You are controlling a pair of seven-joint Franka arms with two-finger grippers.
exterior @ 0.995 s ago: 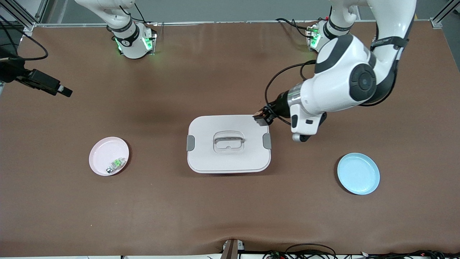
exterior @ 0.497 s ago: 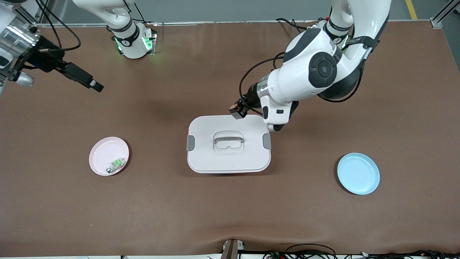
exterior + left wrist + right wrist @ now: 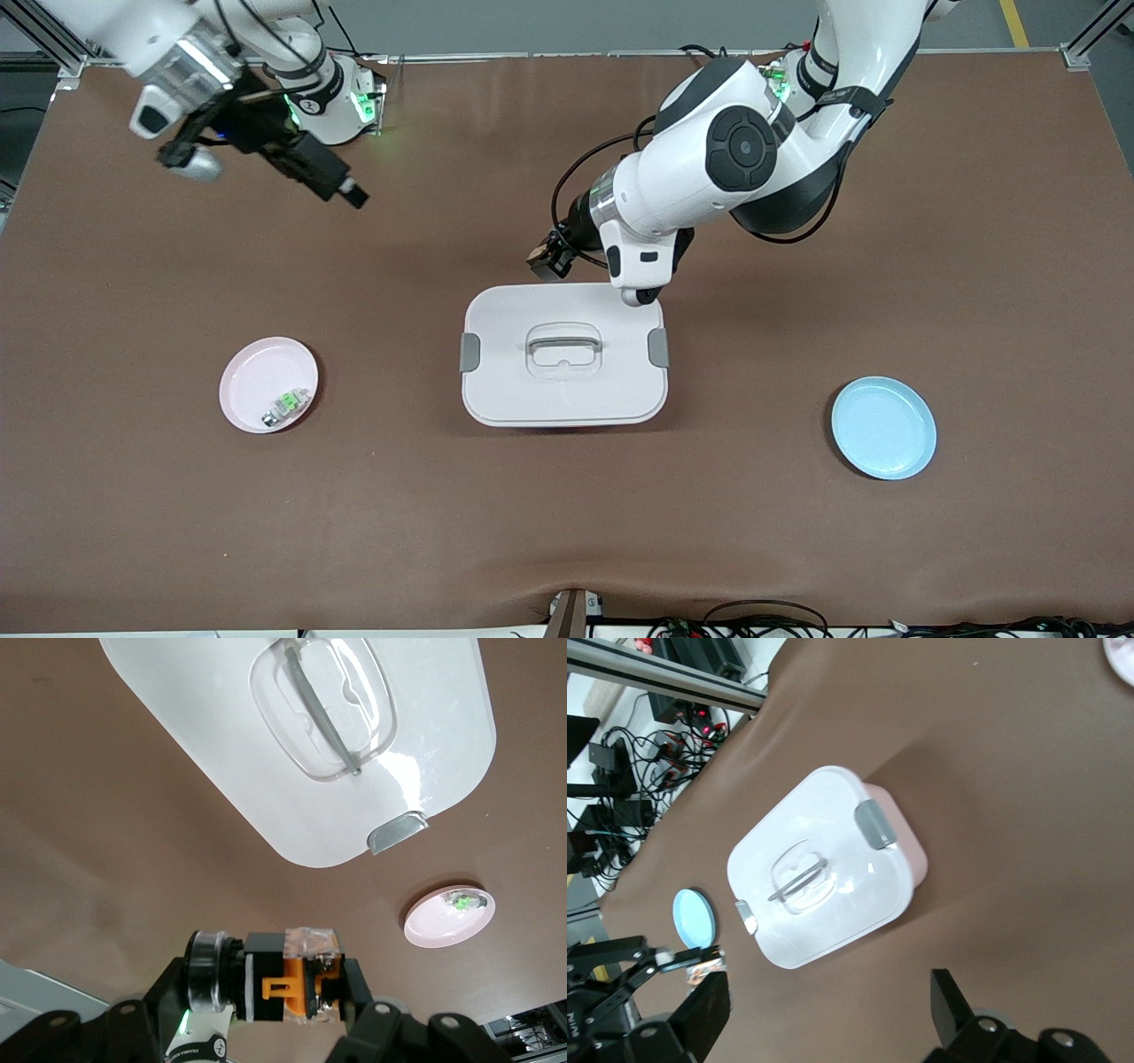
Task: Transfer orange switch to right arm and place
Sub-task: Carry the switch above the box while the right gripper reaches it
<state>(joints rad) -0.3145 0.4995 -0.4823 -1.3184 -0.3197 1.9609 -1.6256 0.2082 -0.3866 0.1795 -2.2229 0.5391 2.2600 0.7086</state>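
While the white lidded box sits shut at mid-table, I have the left gripper hanging high over the table at the box's edge farthest from the front camera, fingers clamped on the orange switch. In the left wrist view the switch lies crosswise between the pads, its long axis running from one finger to the other, silver-ringed end toward one pad and the clear, orange-marked end toward the other.

My right gripper is up in the air over bare table near its own base, toward the right arm's end, with its fingers spread wide and nothing between them (the right wrist view shows the gap plainly). It stands well apart from the switch, so the handover turns on closing that gap. I judge the right fingers must come in across the switch's exposed middle, at an angle to the left pads, since those already cover both ends.

As for containers: the box's lid is on, so its contents are hidden. The pink plate, toward the right arm's end, holds a small green-and-clear part. The blue plate, toward the left arm's end, holds nothing.
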